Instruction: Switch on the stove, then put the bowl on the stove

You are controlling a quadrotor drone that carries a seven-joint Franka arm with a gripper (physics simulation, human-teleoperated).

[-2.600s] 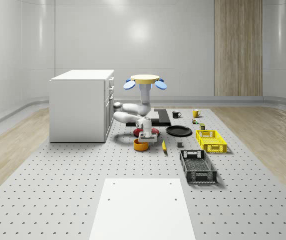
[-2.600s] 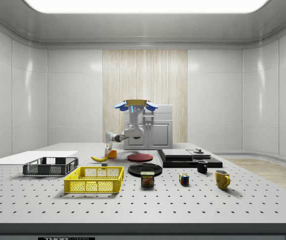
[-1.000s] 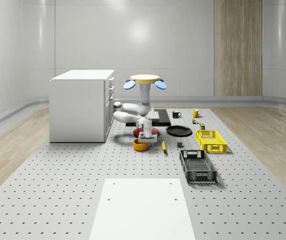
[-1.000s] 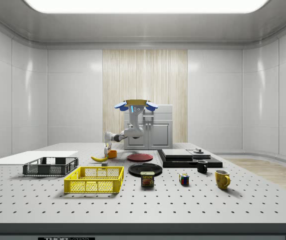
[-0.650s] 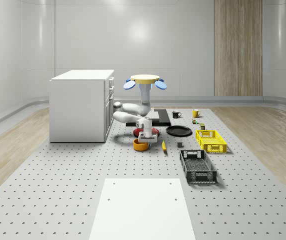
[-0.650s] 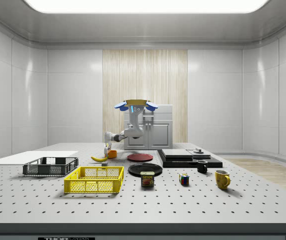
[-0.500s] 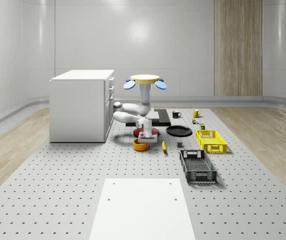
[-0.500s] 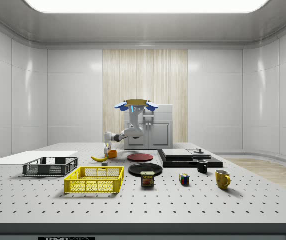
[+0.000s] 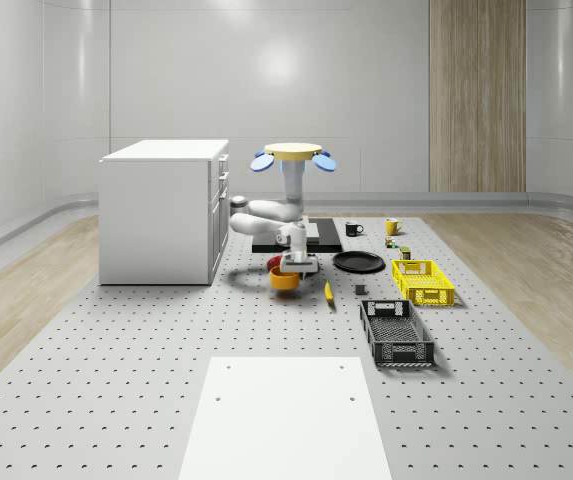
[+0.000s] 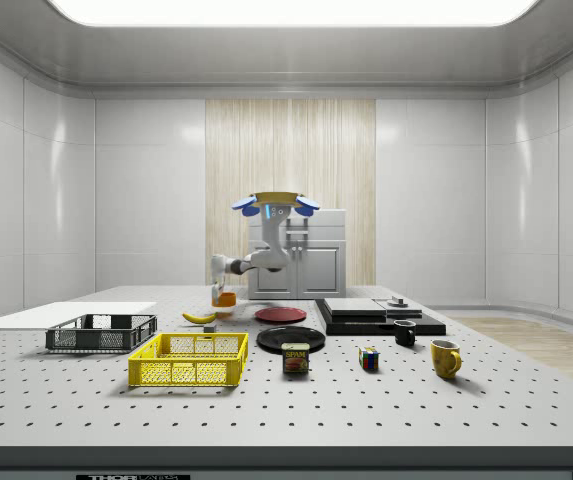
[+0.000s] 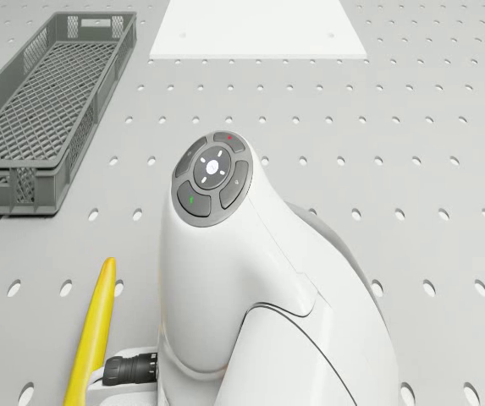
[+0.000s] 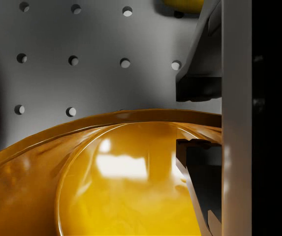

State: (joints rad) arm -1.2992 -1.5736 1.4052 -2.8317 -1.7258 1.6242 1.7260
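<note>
The drone (image 9: pixel 295 153) with blue rotors and a yellow top hovers above the perforated grey counter (image 9: pixel 126 380), just off the white cabinet (image 9: pixel 161 210) and near the flat black stove (image 9: pixel 316 232). Its white arm (image 9: pixel 264 213) bends down in front of it, and the gripper (image 9: pixel 293 266) holds the glossy orange bowl (image 9: pixel 285 279). In the wrist view one finger (image 12: pixel 200 73) sits outside the bowl's rim (image 12: pixel 131 118) and the other inside, so the gripper is clamped on the rim. In the side view the bowl (image 10: pixel 224 298) hangs clear of the counter, to the right of the yellow banana (image 10: pixel 200 317). The round red plate (image 9: pixel 276 262) lies just behind the bowl, the round black plate (image 9: pixel 358 262) beside it. The dark grey mesh crate (image 9: pixel 396 333) and yellow mesh crate (image 9: pixel 423 281) stand toward the whole-scene view's right.
</note>
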